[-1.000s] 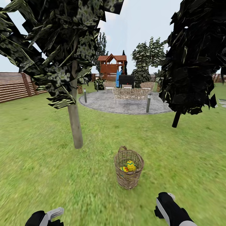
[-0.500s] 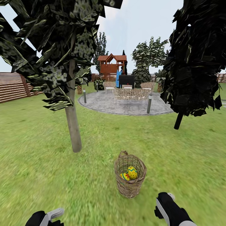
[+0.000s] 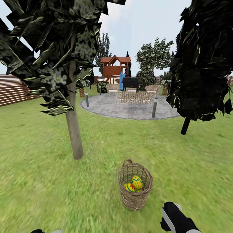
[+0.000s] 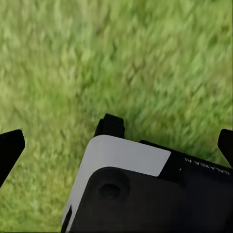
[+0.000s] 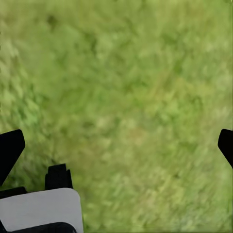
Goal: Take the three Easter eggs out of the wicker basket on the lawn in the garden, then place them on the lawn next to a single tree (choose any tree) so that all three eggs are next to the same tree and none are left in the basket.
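The wicker basket [image 3: 135, 194] stands upright on the lawn [image 3: 42, 181], just ahead of me and slightly right. Two yellow Easter eggs show inside it, one [image 3: 137, 182] higher and one [image 3: 129, 187] lower left; a sliver of the third yellow egg shows below them at the rim. A tree [image 3: 73, 129] with a pale straight trunk rises left of and behind the basket. My right arm [image 3: 176, 220] hangs low, near and right of the basket. The left gripper [image 4: 118, 145] and the right gripper [image 5: 118, 145] are both open over grass, holding nothing.
A near-black-leaved tree [image 3: 186, 124] with a thin dark trunk stands to the right. Beyond lie a grey round patio [image 3: 129, 108] with woven chairs and short posts, a wooden playset [image 3: 115, 66] and a slatted fence [image 3: 13, 89]. A white and black part of my own body [image 4: 131, 194] shows under the left gripper.
The camera has moved forward: basket and trunk sit lower and nearer in the picture. My left arm has slipped almost off the bottom edge. The eggs lie as before.
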